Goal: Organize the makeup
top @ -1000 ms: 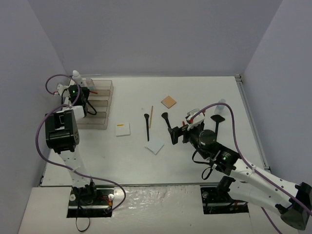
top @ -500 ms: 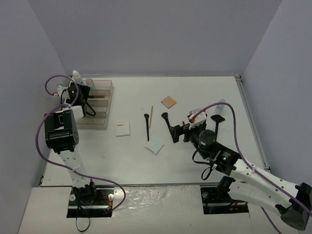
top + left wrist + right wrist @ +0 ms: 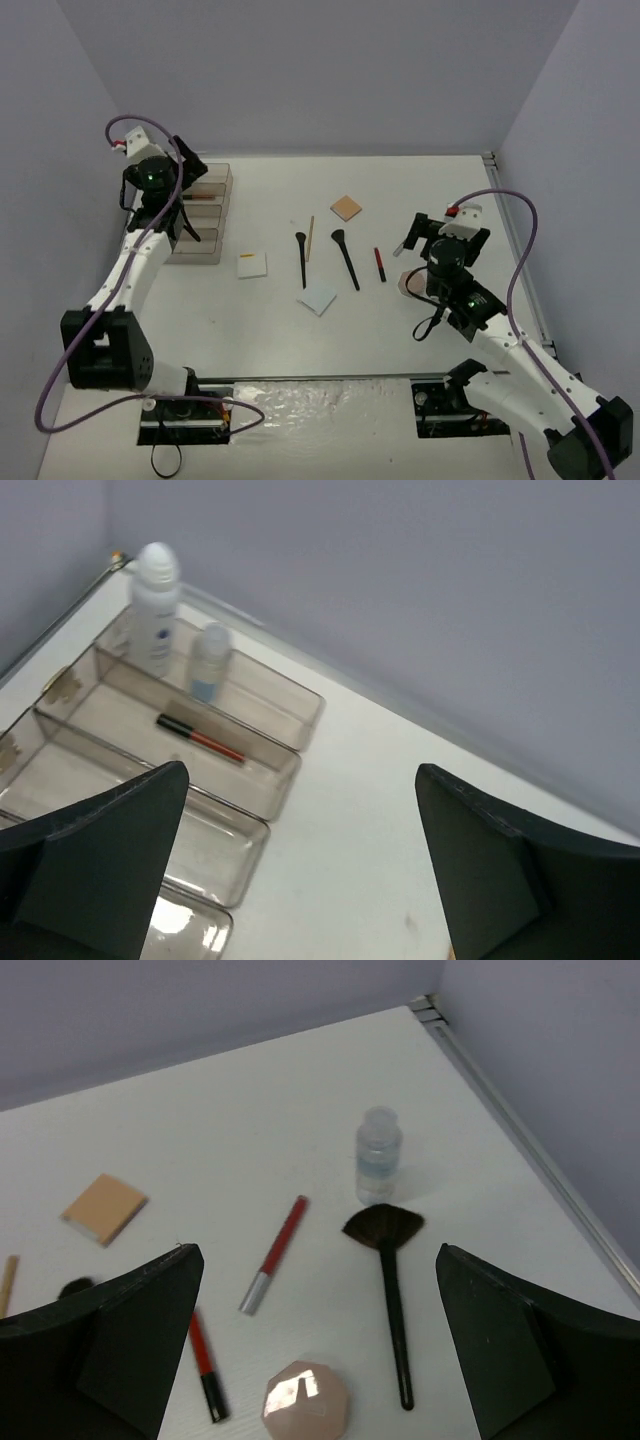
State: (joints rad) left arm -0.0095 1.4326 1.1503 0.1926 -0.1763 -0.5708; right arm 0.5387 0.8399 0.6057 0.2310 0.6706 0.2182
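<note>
— Where is the left gripper (image 3: 300, 776)?
— Up over the organizer (image 3: 280, 765) at the table's left side. Its fingers are spread wide with nothing between them.
— What sits in the organizer?
— A tall white bottle (image 3: 155, 600) and a shorter clear bottle (image 3: 208, 660) stand upright in the back tier. A red lip tube (image 3: 200, 738) lies flat in the tier just in front of them.
— And the right gripper (image 3: 318, 1252)?
— Released too, and holding nothing. It hangs above the right side of the table (image 3: 270, 330).
— What lies under it?
— A pink compact (image 3: 306, 1413) is nearest. A red tube with a silver end (image 3: 275, 1255) lies beyond it, and a red tube with a black end (image 3: 205, 1358) lies to its left. A black fan brush (image 3: 390, 1270) lies to its right, and a small clear bottle (image 3: 379, 1155) stands upright just beyond the bristles.
— And mid-table?
— A tan compact (image 3: 346, 208) lies farthest back. Nearer are a wooden stick (image 3: 310, 238), a black brush (image 3: 301, 258) and a second black brush (image 3: 345, 260). A white pad (image 3: 252, 265) with a small orange mark lies near the organizer. A second white pad (image 3: 318, 298) lies by the first brush's handle end.
</note>
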